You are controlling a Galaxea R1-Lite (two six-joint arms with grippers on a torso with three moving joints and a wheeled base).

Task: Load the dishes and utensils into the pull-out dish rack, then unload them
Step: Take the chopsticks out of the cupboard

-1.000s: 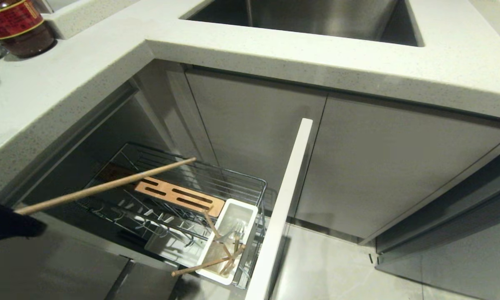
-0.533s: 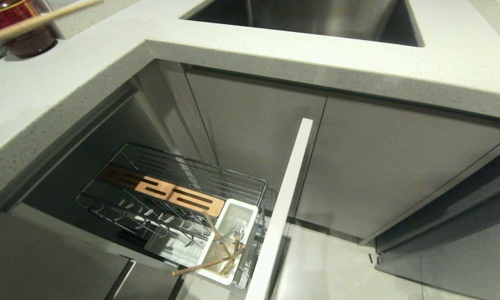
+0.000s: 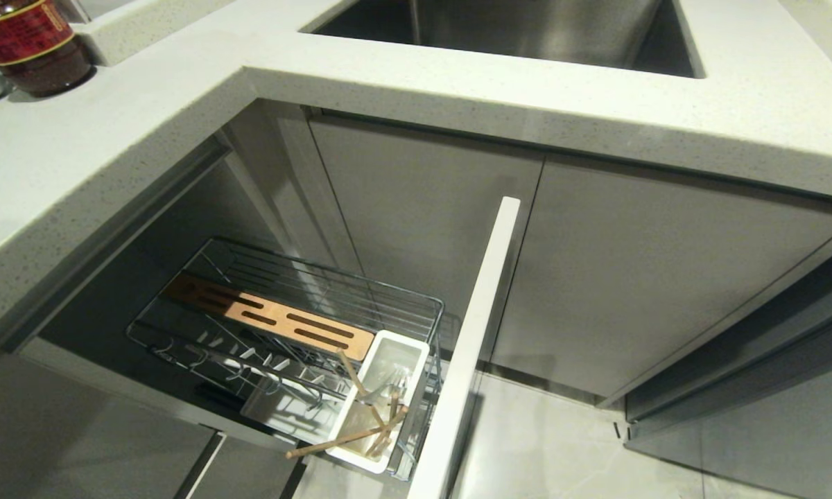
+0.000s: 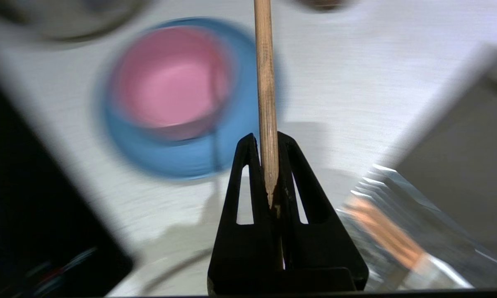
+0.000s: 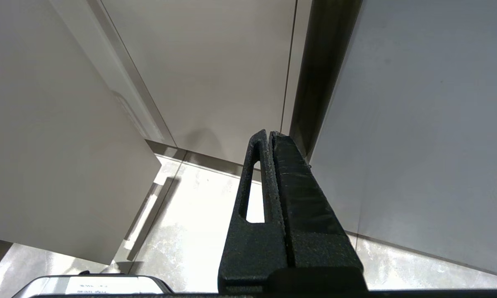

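Note:
In the left wrist view my left gripper (image 4: 266, 138) is shut on one wooden chopstick (image 4: 265, 82), which points away from the fingers over the white countertop. Beyond it the pink bowl (image 4: 170, 78) sits on the light-blue plate (image 4: 178, 159). The gripper itself is outside the head view. The pull-out dish rack (image 3: 360, 281) stands pulled out below the counter. Its white utensil cup (image 3: 416, 353) holds the other chopstick (image 3: 340, 440), leaning out, and the silver fork (image 3: 395, 388). My right gripper (image 5: 270, 134) is shut and empty, parked facing cabinet doors and floor.
The rack's white front panel (image 3: 478, 326) juts out toward me, and a slotted wooden strip (image 3: 277, 322) lies in the basket. The steel sink (image 3: 527, 28) is set in the countertop (image 3: 111, 138). A dark jar (image 3: 31, 41) stands at the far left corner.
The held chopstick rose from above the rack, swept up past the jar on the counter, and has left the head view. The rack and its contents stayed put.

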